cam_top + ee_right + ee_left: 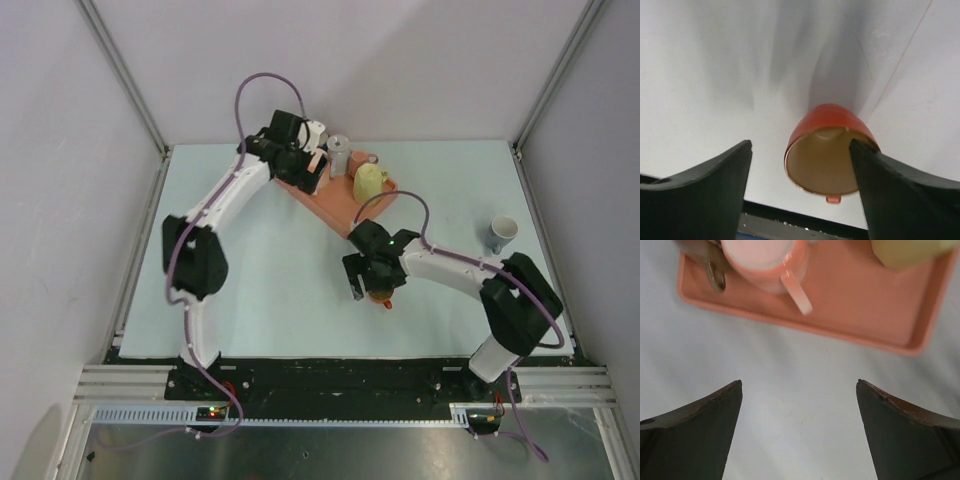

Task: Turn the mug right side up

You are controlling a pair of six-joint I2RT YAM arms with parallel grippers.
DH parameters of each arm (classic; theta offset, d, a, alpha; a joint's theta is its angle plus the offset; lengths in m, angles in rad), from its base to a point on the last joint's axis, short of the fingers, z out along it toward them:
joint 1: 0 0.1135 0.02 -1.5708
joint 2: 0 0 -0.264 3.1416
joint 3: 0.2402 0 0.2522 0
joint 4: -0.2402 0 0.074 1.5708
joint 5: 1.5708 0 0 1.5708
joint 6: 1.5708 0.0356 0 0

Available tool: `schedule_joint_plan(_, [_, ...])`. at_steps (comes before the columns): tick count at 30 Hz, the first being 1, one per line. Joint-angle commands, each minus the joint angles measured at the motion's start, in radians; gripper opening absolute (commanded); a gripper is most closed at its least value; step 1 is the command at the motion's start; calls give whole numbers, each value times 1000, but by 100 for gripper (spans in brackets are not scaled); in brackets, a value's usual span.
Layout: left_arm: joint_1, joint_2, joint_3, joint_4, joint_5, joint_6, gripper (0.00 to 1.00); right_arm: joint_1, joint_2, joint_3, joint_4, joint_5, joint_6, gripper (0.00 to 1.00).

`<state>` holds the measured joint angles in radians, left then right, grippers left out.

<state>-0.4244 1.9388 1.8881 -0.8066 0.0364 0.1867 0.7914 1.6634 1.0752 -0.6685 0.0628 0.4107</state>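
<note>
Standing upright on your table: orange mug, cream interior | your right tool spread either side of it | left tool spread | tray holds pink mug

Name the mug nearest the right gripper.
The orange mug, between the right gripper's open fingers. The pink mug and yellow mug sit on the tray; the white mug stands apart, far right.
</note>
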Motion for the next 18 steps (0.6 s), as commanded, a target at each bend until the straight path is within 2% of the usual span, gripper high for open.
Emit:
schedule_joint_plan(1, [-5, 193, 240, 41, -67, -137, 99, -11, -127, 52, -23, -13, -27, 91])
schedule_joint_plan(3, [-8, 291, 355, 43, -85, -169, 98, -15, -158, 68, -32, -17, -33, 97])
schedule_joint_plan(6, [-15, 399, 436, 61, -128, -176, 93, -22, -191, 86, -48, -5, -33, 99])
schedule_joint_plan(11, [-18, 486, 433, 95, -233, -179, 80, -41, -233, 96, -51, 18, -29, 99])
schedule_joint_plan(18, [-27, 546, 436, 137, -266, -152, 63, -50, -262, 103, -43, 43, -54, 99])
